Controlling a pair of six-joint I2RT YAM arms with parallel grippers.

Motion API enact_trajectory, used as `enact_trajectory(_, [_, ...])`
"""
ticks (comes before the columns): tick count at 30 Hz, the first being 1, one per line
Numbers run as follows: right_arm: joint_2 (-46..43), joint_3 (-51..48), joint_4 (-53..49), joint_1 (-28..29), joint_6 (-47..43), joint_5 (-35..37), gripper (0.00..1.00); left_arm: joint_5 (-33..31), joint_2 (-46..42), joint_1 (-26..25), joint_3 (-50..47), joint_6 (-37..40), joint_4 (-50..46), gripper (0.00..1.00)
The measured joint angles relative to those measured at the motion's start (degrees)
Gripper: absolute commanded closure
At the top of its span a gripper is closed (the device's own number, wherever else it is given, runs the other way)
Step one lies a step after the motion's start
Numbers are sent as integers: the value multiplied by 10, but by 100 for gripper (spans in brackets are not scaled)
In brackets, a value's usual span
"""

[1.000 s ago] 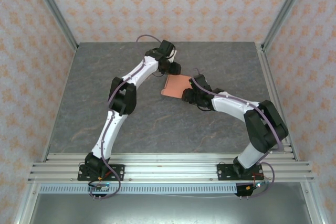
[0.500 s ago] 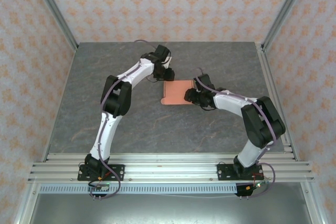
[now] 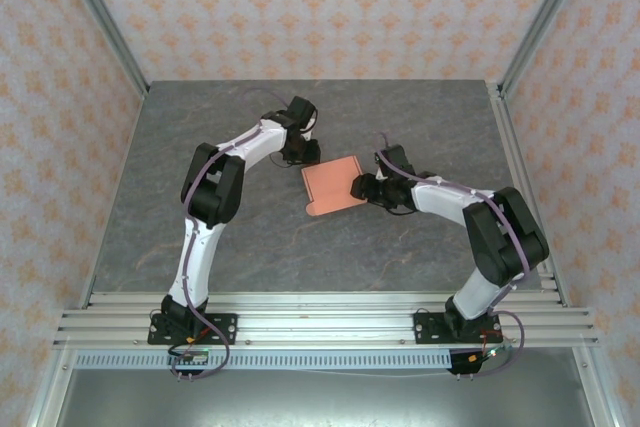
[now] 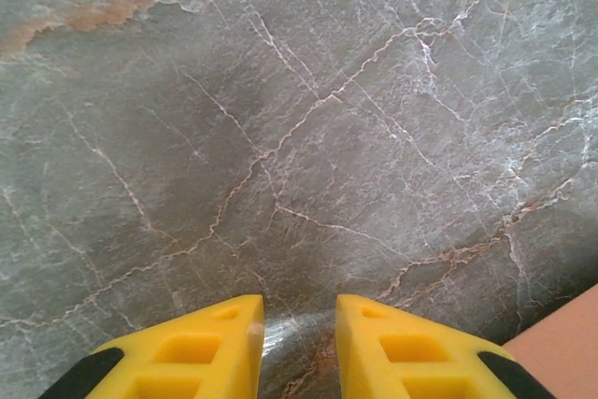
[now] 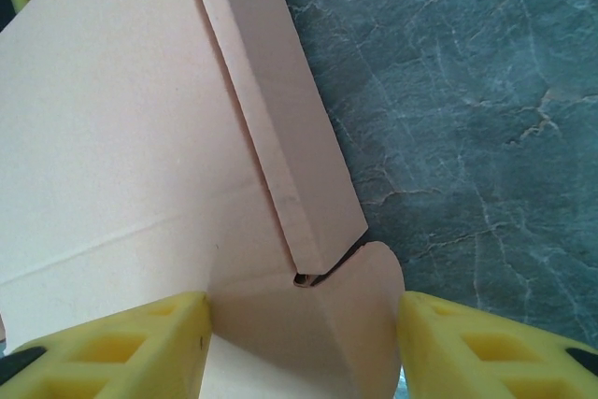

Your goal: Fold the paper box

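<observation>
Early step: paper box [image 3: 331, 185] lies mostly flat, mid-table [image 3: 250, 227].
Right gripper [image 5: 301, 307] fingers [image 5: 140, 334] spread astride the box's rounded tab; left gripper [image 4: 299, 310] beside its far-left corner, narrowly parted, empty. Next, likely: pinch tab, fold.

Object: paper box [image 3: 333, 187], not yet box-shaped, a mostly flat die-cut sheet.
Colour and material: salmon-orange thin card, plain and matte.
Outline: roughly rectangular from above, with a small rounded lobe at its near-left corner.
Pose: lies low on the tabletop [image 3: 250, 237], turned askew to the tabletop's edges, its right side farther back than its left.
Place: around the tabletop's middle, a little towards the right edge, well apart from every corner.
Folds: in the right wrist view a narrow flap [image 5: 271, 119] is doubled over along one long side of the broad panel; a faint crease crosses that panel.
Tab: a rounded tab [image 5: 355, 315] sits at the flap's end, a small dark gap between them.
</observation>
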Motion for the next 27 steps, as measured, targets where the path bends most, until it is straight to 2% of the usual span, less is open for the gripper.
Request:
enact_trajectory(11, [5,3,2,0,-2,-16,48,-1,0,0,0,0,0,74])
enact_trajectory(14, [5,4,1,0,-2,-16,48,-5,0,0,0,4,1,52])
enact_trajectory(15, [5,5,0,0,-2,-15,48,-7,-1,0,2,2,0,50])
enact_trajectory(22, [9,13,-7,0,-2,-15,49,-39,-29,17,26,16,-20,50])
enact_trajectory(27, [12,16,-7,0,-2,-16,49,-4,-98,31,-3,25,-11,50])
